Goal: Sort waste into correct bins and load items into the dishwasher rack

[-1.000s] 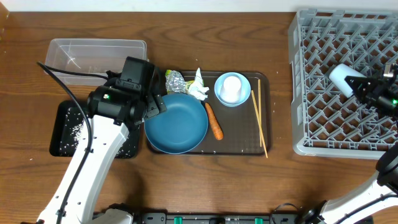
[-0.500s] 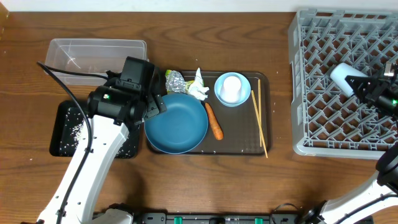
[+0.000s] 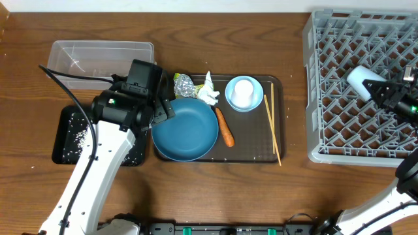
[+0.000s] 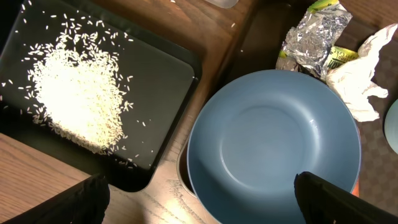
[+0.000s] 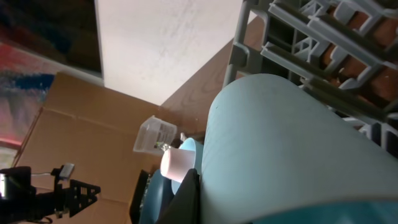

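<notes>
Nothing moved this past second | left gripper (image 4: pixel 206 202) wide open over dark blue plate (image 4: pixel 273 140) | right gripper (image 3: pixel 377 89) clamped, apparently on light blue cup (image 3: pixel 358 78), over dishwasher rack (image 3: pixel 339 127): loading paused

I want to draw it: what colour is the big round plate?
Dark blue. The plate shows best in the left wrist view.

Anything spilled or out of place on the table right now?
Minor spill: rice is mostly piled in the black tray, but a few stray grains lie on the wooden table and the brown tray. Nothing else looks off.
</notes>
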Available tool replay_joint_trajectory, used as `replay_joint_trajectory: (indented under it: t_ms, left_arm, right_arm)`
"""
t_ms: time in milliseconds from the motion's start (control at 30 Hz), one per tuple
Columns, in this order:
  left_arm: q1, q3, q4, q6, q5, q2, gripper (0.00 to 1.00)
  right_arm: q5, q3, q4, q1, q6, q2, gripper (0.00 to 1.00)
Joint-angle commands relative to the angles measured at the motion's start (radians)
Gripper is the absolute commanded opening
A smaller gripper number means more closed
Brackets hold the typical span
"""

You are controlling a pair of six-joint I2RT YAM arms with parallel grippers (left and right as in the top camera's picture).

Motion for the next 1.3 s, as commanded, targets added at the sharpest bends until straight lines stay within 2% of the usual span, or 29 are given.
replay_joint_trajectory:
  t_ms: [0, 400, 767, 1267]
  left_arm:
    - [0.005, 0.006, -0.003, 0.002, -0.020, -0.003, 0.98]
    - [0.005, 0.006, -0.003, 0.002, -0.020, -0.003, 0.98]
    - [0.005, 0.006, -0.003, 0.002, -0.020, -0.003, 0.98]
    - [0.005, 0.006, -0.003, 0.002, -0.020, -0.003, 0.98]
  right_arm:
    - [0.055, -0.024, -0.003, 0.005, -0.003, 0.036, 0.02]
    - [-0.010, 0.011, 0.004, 0.005, 0.069, 0.013, 0.01]
    - [-0.150, 0.012, 0.038, 0.011, 0.069, -0.010, 0.02]
    - [-0.115, 0.012, 0.124, 0.065, 0.069, -0.010, 0.02]
